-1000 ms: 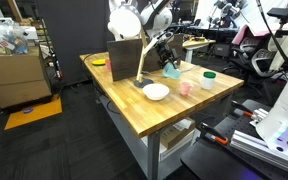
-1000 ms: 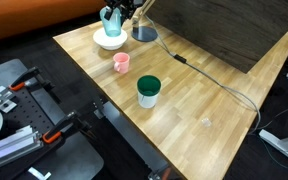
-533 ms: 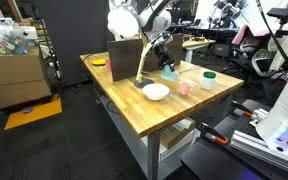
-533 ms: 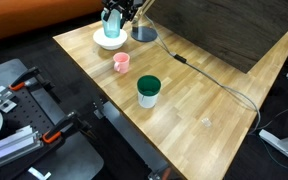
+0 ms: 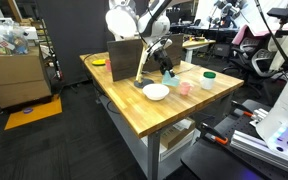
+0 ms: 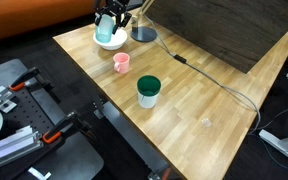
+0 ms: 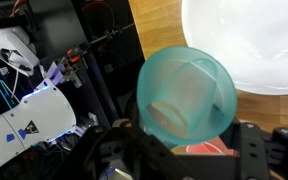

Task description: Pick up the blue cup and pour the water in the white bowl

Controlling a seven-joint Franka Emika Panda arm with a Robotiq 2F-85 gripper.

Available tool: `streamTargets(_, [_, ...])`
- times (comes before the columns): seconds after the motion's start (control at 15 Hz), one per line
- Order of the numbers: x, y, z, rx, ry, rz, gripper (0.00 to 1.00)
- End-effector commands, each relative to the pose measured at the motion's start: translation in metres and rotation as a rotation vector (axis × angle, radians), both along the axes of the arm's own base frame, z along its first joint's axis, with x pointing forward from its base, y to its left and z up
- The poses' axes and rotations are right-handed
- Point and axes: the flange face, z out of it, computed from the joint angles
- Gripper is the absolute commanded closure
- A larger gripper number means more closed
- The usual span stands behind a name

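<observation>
Open tabletop (image 6: 184, 120) lies past the white cup with green top (image 6: 148, 91). The pink cup (image 6: 121, 62) stands near the white bowl (image 6: 108, 46); a dark board (image 6: 224, 30) blocks behind.

Blue cup (image 7: 184, 95) aloft, near white bowl (image 7: 254, 40)

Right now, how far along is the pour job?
Done: the blue cup is off the table, clamped in the gripper. In hand: it hangs by the edge of the white bowl, above it. Left: the pour itself. I can make out no water in the cup or the bowl in the wrist view, so whether any has gone over is unclear.
</observation>
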Motion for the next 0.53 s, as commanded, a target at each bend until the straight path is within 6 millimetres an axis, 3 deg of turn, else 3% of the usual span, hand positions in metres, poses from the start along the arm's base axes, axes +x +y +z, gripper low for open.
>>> streamTargets(0.0, [-0.0062, 0.0013, 0.0037, -0.028, 0.019, -0.034, 0.52])
streamTargets(0.47, [-0.0111, 0.0019, 0.006, -0.067, 0.075, -0.061, 0.52])
